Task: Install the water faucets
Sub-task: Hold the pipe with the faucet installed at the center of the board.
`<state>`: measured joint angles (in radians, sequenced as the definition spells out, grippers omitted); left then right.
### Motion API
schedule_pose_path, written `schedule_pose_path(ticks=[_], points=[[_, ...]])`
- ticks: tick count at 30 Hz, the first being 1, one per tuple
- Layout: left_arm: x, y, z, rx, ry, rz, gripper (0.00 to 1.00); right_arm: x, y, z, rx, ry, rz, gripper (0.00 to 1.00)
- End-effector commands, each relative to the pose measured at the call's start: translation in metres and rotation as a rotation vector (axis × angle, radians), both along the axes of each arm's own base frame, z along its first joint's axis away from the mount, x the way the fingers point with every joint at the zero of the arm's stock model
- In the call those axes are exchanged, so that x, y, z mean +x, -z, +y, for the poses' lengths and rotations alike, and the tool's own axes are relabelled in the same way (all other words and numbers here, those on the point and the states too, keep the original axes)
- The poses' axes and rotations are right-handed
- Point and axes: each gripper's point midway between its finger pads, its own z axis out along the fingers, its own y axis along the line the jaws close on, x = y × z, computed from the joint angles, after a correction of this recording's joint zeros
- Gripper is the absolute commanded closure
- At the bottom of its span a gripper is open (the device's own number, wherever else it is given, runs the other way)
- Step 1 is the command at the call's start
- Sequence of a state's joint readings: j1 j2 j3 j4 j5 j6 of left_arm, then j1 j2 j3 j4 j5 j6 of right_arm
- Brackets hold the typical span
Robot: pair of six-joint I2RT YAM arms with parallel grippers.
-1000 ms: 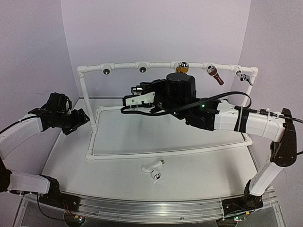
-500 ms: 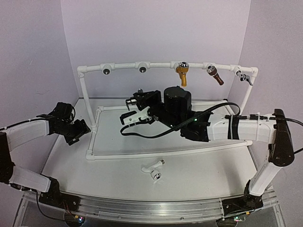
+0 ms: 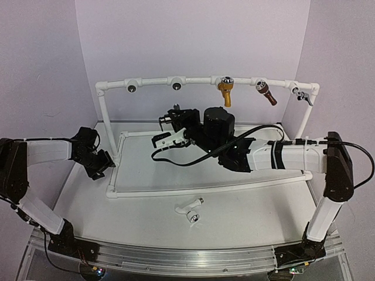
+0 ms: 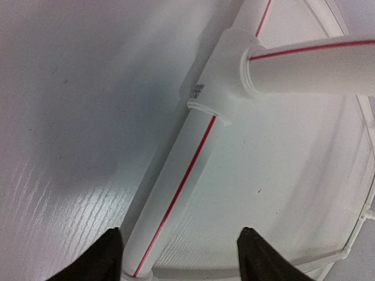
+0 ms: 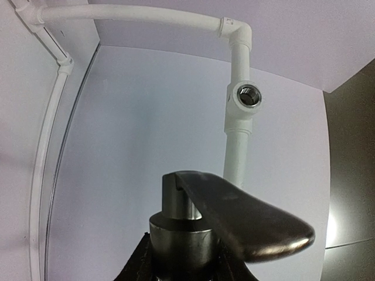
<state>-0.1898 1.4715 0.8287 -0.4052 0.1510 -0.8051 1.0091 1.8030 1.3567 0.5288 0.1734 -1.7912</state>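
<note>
My right gripper (image 5: 180, 264) is shut on the dark grey faucet (image 5: 202, 234), whose thin lever handle (image 5: 252, 225) sticks out to the right. In the top view this gripper (image 3: 169, 126) hangs in mid-frame, below the top rail's two open sockets (image 3: 176, 86). One socket (image 5: 248, 95) shows ahead in the right wrist view. The white faucet (image 3: 190, 209) lies on the table in front of the frame. My left gripper (image 3: 102, 164) is open, low at the frame's left base pipe (image 4: 176, 181), which runs between its fingers (image 4: 108, 257), close to the left one.
A white pipe frame (image 3: 205, 188) stands on the table. Its top rail carries a gold tap (image 3: 225, 91), a brown tap (image 3: 267, 94) and a small grey tap (image 3: 302, 95). A tee fitting (image 4: 225, 76) joins the base pipe just ahead of the left gripper.
The right arm has dropped and drawn back from the top rail, still holding the dark faucet. The left gripper has moved right and down to the base pipe, its jaws narrowing somewhat.
</note>
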Motion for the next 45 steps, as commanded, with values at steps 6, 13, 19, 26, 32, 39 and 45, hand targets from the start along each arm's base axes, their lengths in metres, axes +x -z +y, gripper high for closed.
schedule_pose_path(ticks=[6,13,19,26,32,39,45], points=[[0.009,0.013,-0.015,0.097,0.078,-0.202,0.39,-0.011,-0.069,-0.007,0.205,-0.026,-0.112,1.00],[0.015,0.026,-0.003,0.251,0.048,-0.256,0.44,-0.015,-0.071,-0.006,0.189,-0.054,-0.143,1.00],[0.010,0.039,0.002,0.260,0.006,-0.261,0.58,-0.007,-0.071,-0.010,0.212,-0.029,-0.181,1.00],[0.003,0.052,0.002,0.270,0.034,-0.241,0.74,-0.003,-0.087,-0.010,0.237,-0.016,-0.231,1.00],[-0.003,0.055,0.001,0.250,0.039,-0.234,0.89,0.005,-0.084,-0.008,0.233,-0.003,-0.232,1.00],[-0.009,0.059,0.000,0.230,0.035,-0.219,0.93,0.018,-0.085,-0.007,0.245,0.033,-0.220,1.00],[-0.011,0.060,-0.002,0.223,0.048,-0.220,1.00,0.025,-0.087,-0.007,0.249,0.055,-0.205,1.00]])
